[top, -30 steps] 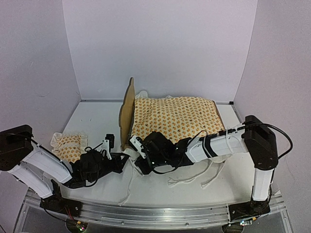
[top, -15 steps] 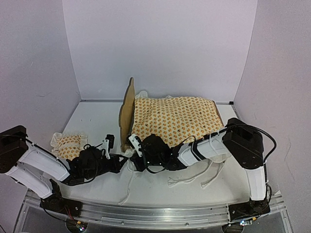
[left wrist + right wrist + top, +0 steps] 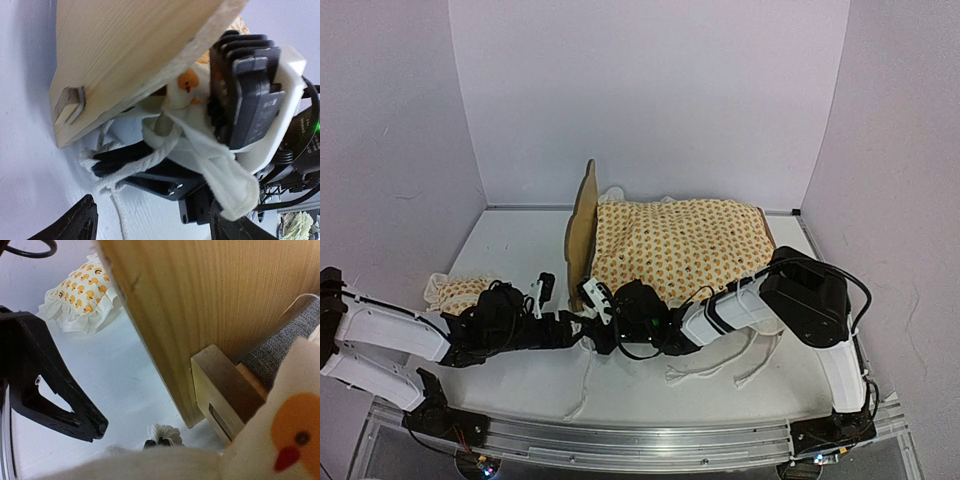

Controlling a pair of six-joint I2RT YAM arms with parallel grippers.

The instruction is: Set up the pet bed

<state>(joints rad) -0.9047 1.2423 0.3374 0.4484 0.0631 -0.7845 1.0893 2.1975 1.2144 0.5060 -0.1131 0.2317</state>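
Gaping empty, left end effector (image 3: 155, 225) beside pet bed (image 3: 582, 225) headboard corner; right end effector (image 3: 605, 320) pinching cover (image 3: 680, 245) tie.

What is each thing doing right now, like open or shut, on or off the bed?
pet bed: standing upright, covered
mattress cover: spread over the bed
ties: one in the right gripper, the others loose on the table
pillow: lying on the table, off the bed
left gripper: jaws open, holding nothing
right gripper: jaws shut, seemingly pinching the end of a tie

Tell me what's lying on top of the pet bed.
A cream mattress cover with orange dots covers the pet bed. Its grey fabric base shows only at one corner; the rest is hidden.
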